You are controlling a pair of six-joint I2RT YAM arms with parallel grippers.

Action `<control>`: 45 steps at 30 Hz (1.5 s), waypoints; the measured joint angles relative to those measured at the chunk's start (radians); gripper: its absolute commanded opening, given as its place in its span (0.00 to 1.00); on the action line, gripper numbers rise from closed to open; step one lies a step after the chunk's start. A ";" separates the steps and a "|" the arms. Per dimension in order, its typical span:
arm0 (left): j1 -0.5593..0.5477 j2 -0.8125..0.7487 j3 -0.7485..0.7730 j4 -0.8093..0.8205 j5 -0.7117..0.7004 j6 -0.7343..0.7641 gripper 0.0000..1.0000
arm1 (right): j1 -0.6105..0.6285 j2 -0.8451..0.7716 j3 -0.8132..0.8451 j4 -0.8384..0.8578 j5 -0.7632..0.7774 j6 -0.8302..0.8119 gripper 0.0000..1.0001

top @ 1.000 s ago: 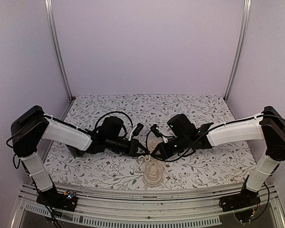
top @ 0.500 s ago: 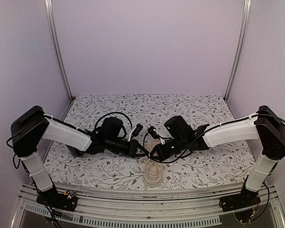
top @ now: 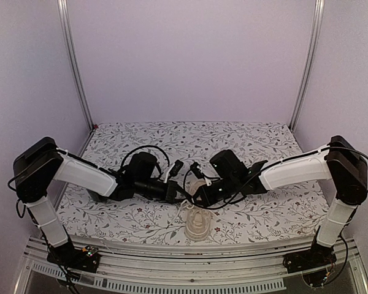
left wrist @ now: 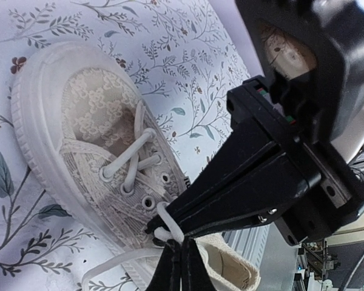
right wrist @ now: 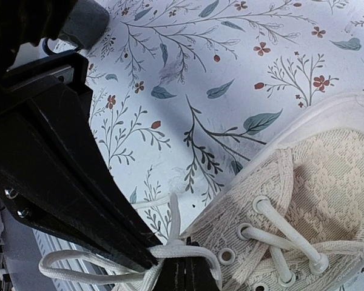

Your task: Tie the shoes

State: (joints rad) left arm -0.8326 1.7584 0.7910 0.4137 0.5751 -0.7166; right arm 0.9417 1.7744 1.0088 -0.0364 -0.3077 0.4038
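Observation:
The cream low-top sneaker (top: 197, 223) lies near the table's front edge with its toe toward the back. It also shows in the left wrist view (left wrist: 91, 136) and the right wrist view (right wrist: 315, 182). My left gripper (top: 181, 194) and right gripper (top: 194, 196) meet tip to tip just above the shoe's upper eyelets. In the left wrist view my left gripper (left wrist: 182, 245) is shut on a pale lace (left wrist: 170, 225), with the right gripper's fingers (left wrist: 230, 194) crossing it. In the right wrist view my right gripper (right wrist: 193, 264) is shut on a lace (right wrist: 188, 250), beside the left gripper's fingers (right wrist: 79, 200).
A floral tablecloth (top: 264, 214) covers the table. Loose lace ends and a loop (right wrist: 79, 264) lie on the cloth beside the shoe. Lilac walls and two metal posts (top: 73, 67) bound the back and sides. A metal rail (top: 190, 275) runs along the front edge.
My right arm has moved slightly left, and the two fingertips still meet over the shoe's laces. The left arm and the shoe have barely moved.

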 measured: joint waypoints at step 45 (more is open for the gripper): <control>0.022 -0.033 0.026 -0.159 -0.125 -0.006 0.25 | 0.001 0.002 -0.002 0.023 0.025 0.026 0.02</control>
State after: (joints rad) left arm -0.8108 1.7252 0.8169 0.2550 0.4500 -0.7227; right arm 0.9424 1.7760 1.0065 -0.0139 -0.2829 0.4301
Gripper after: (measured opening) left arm 0.256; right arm 0.024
